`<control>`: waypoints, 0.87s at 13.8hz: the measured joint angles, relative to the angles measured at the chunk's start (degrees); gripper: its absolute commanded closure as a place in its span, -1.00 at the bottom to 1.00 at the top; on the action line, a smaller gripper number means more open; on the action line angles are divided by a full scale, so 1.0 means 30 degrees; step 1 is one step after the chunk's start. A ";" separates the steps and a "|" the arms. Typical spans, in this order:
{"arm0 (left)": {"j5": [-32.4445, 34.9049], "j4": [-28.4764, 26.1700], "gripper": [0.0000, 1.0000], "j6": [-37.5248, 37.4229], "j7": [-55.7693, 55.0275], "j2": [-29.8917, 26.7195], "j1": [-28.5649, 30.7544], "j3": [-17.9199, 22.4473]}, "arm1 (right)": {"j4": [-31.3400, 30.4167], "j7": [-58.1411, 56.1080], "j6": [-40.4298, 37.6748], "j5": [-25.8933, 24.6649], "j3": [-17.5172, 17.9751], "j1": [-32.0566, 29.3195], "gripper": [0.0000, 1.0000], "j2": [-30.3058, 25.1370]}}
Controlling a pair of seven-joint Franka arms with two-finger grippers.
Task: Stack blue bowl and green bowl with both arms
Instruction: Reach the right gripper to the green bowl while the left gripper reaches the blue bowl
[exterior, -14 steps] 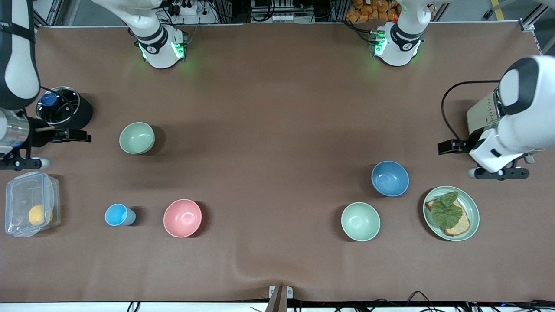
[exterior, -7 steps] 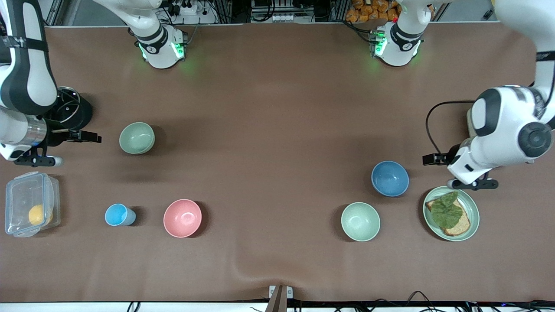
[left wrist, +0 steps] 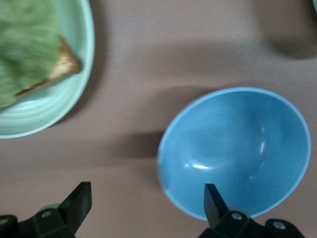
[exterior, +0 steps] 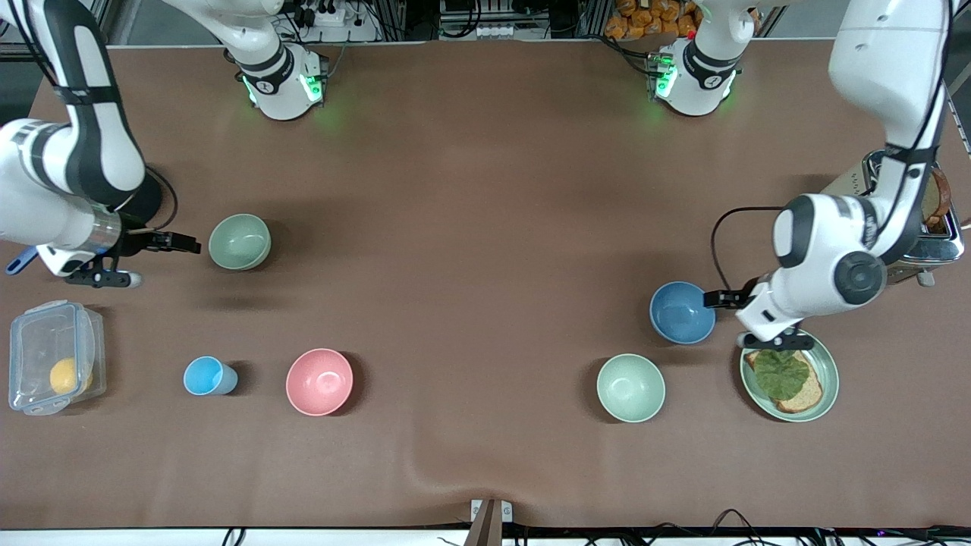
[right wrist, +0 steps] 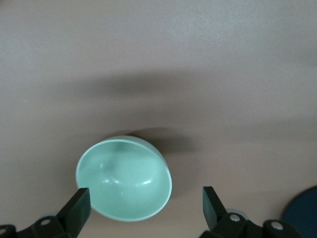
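Left gripper (left wrist: 146, 198) is hovering wide open by the blue bowl (exterior: 682, 312); right gripper (right wrist: 143, 203), open and empty, is hanging beside the green bowl (exterior: 240, 242).

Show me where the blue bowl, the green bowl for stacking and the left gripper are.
blue bowl (exterior: 682, 312), front view, on its inner bottom.
green bowl (exterior: 240, 241), front view, on its inner bottom, near the right arm.
left gripper (left wrist: 147, 197), left wrist view, midway between its open fingertips.
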 measured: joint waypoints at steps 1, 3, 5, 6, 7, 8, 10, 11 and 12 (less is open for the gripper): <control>0.0000 0.0165 -1.00 0.0004 -0.0052 0.0351 -0.0197 0.0003 | -0.0623 -0.0260 0.0661 0.0004 0.0000 -0.0121 -1.00 -0.0019; 0.0000 0.0391 -1.00 0.0018 -0.0080 0.0813 -0.0278 0.0009 | -0.1493 -0.0632 0.1360 0.0028 -0.0003 -0.0332 -0.95 -0.0073; 0.0000 0.0466 -1.00 0.0017 -0.0080 0.0988 -0.0239 0.0052 | -0.2270 -0.0766 0.2557 0.0039 0.0021 -0.0340 -0.81 -0.0145; 0.0000 0.0469 -1.00 0.0017 -0.0080 0.1029 -0.0234 0.0059 | -0.2745 -0.0922 0.3376 0.0046 0.0030 -0.0340 -0.80 -0.0152; 0.0000 0.0470 -0.95 0.0017 -0.0080 0.1081 -0.0236 0.0060 | -0.3326 -0.1017 0.4347 0.0048 0.0036 -0.0340 -0.65 -0.0151; 0.0000 0.0471 -0.39 0.0017 -0.0080 0.1144 -0.0235 0.0061 | -0.3984 -0.1059 0.5451 0.0048 0.0052 -0.0339 -0.43 -0.0145; 0.0000 0.0482 0.54 0.0017 -0.0081 0.1238 -0.0235 0.0061 | -0.5151 -0.1169 0.7251 0.0048 0.0140 -0.0300 0.22 -0.0136; 0.0000 0.0486 0.72 0.0017 -0.0081 0.1255 -0.0236 0.0061 | -0.5480 -0.1178 0.7655 0.0048 0.0187 -0.0264 0.50 -0.0137; 0.0000 0.0487 0.99 0.0017 -0.0081 0.1260 -0.0235 0.0061 | -0.5641 -0.1183 0.7802 0.0048 0.0235 -0.0237 0.61 -0.0137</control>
